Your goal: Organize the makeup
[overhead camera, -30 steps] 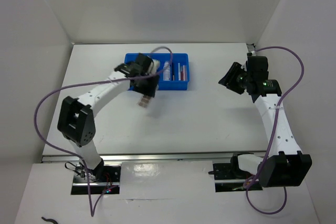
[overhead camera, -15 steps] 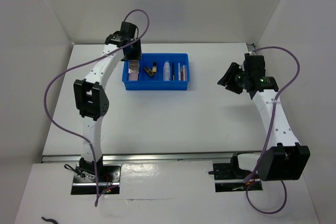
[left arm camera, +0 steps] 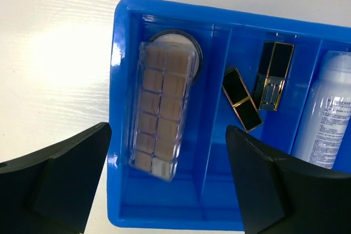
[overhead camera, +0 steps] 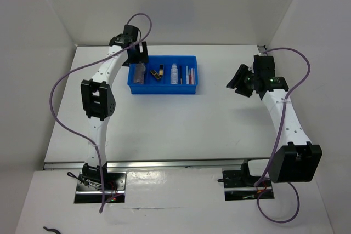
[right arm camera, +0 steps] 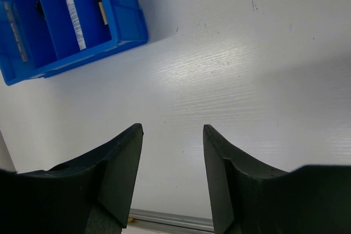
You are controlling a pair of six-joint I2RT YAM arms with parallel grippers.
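Observation:
The makeup lies in a blue tray [overhead camera: 163,90]. Its left compartment holds a flat pink palette [left arm camera: 162,113], resting tilted with its far end over a round compact [left arm camera: 176,41]. The compartment beside it has two black-gold lipsticks [left arm camera: 241,100], then come a white bottle [left arm camera: 329,119] and slim pencils [overhead camera: 189,74]. My left gripper [left arm camera: 167,129] hovers open above the palette [overhead camera: 139,73], with its jaws wide and touching nothing. My right gripper [overhead camera: 237,80] hangs open over bare table to the right of the tray, and nothing is between its fingers [right arm camera: 123,157].
White walls close in the table on the left, back and right. The tray's right end [right arm camera: 126,20] shows at the top left of the right wrist view. A metal rail [right arm camera: 170,220] runs along the table's near edge.
The left arm carried the palette from the table in front of the tray to the tray's left end. Its jaws then opened and the palette dropped into the left compartment. The right arm barely moved.

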